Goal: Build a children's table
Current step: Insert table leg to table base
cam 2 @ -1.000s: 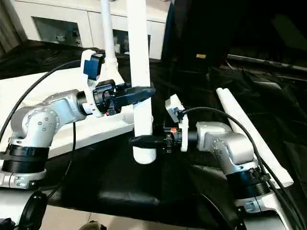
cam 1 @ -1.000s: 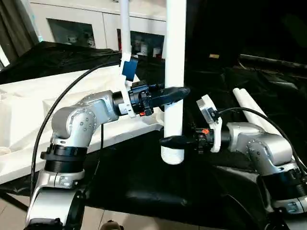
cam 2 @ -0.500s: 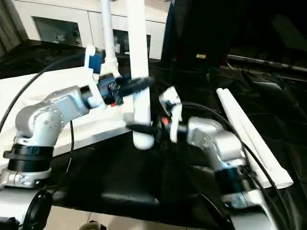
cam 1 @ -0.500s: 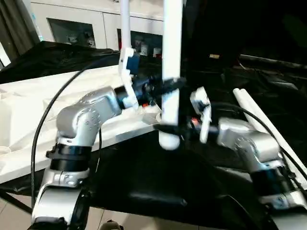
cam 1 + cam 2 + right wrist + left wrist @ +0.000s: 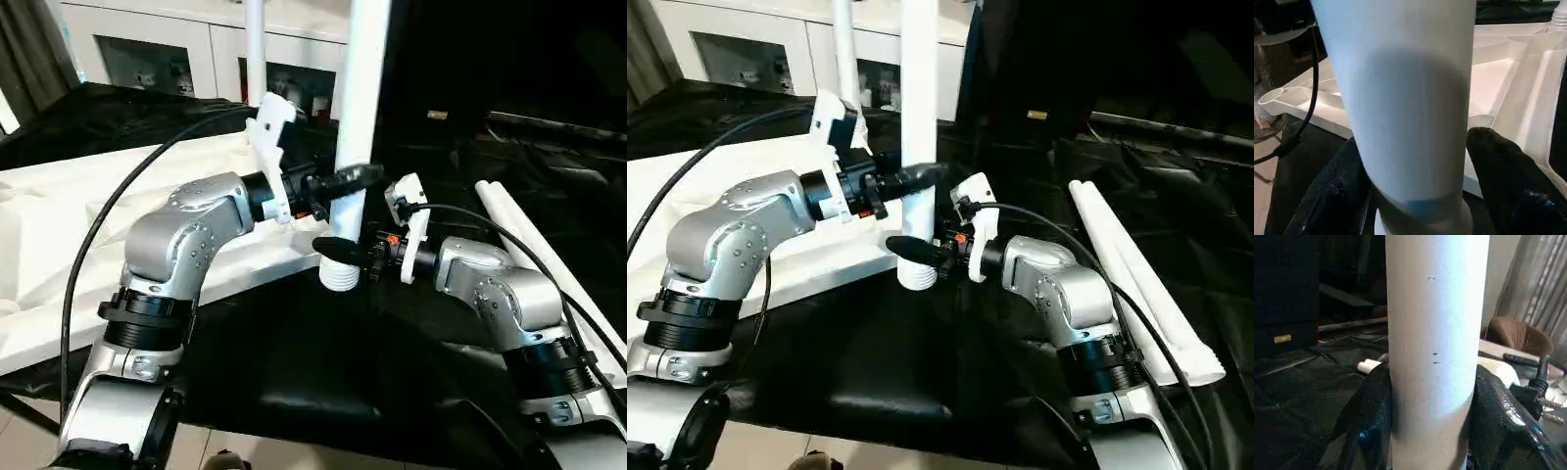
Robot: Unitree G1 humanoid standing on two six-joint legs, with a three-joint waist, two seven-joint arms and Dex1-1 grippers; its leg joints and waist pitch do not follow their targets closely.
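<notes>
since a second ago both arms have carried the upright white leg (image 5: 358,127) toward the corner of the table top, and its ribbed lower end now hangs just beside that corner instead of well out over the black cloth; the right wrist has turned, and its jaws have widened. nearest, the two silver forearms reach forward over the black cloth (image 5: 323,372) covering the work surface. the right gripper (image 5: 331,249) sits low on the leg, its black fingers (image 5: 1508,181) standing on either side of the tube just above the ribbed end; whether they press on it i cannot tell. the left gripper (image 5: 355,177) is higher up, its fingers (image 5: 1501,406) clamped against both sides of the leg. behind them, on the left, the white table top (image 5: 59,211) lies upside down, ribbed underside up, with another leg (image 5: 255,44) standing upright in a far corner. on the right, two more white legs (image 5: 1136,264) lie side by side on the cloth. farthest back stands a white cabinet (image 5: 186,49) with glass doors.
</notes>
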